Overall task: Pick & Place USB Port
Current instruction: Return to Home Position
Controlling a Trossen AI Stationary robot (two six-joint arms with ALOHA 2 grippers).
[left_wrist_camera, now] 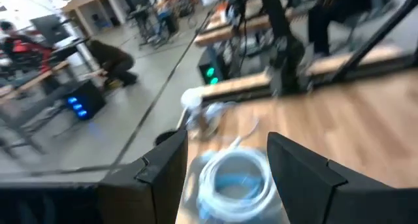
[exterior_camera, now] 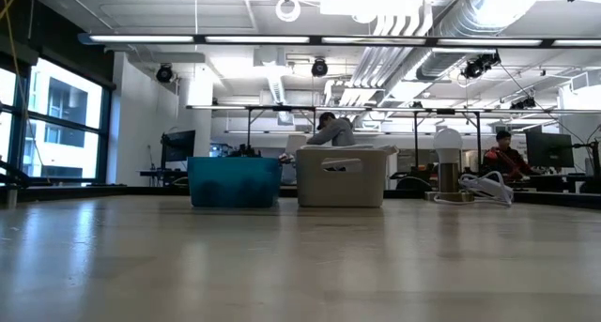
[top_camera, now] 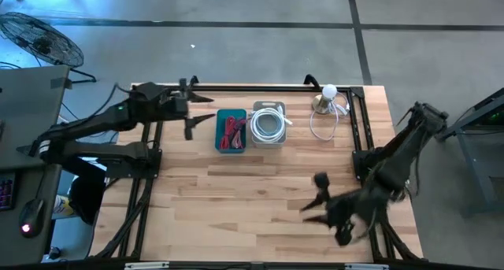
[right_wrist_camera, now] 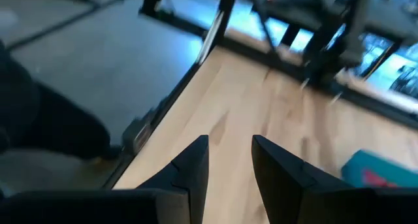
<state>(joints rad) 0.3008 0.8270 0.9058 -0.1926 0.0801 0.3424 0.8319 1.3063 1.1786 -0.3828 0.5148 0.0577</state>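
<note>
A blue bin [top_camera: 231, 131] with red cords and a white bin [top_camera: 268, 124] with a coiled white cable [left_wrist_camera: 235, 178] stand side by side at the table's far middle. No USB port shows on its own in any view. My left gripper [top_camera: 197, 109] hovers open just left of the blue bin, raised above the table, and points toward the bins; its fingers [left_wrist_camera: 163, 172] have nothing between them. My right gripper [top_camera: 313, 197] hangs open over the near right of the table, and the gap between its fingers [right_wrist_camera: 196, 162] shows only bare wood.
A small lamp with a white bulb [top_camera: 328, 97] and a loose white cord [top_camera: 323, 124] stands at the far right. Black frame rails [top_camera: 358, 120] run along the table's left and right sides. Bare wood [top_camera: 252, 191] spans the middle and near part. People sit at desks beyond the table [exterior_camera: 507, 153].
</note>
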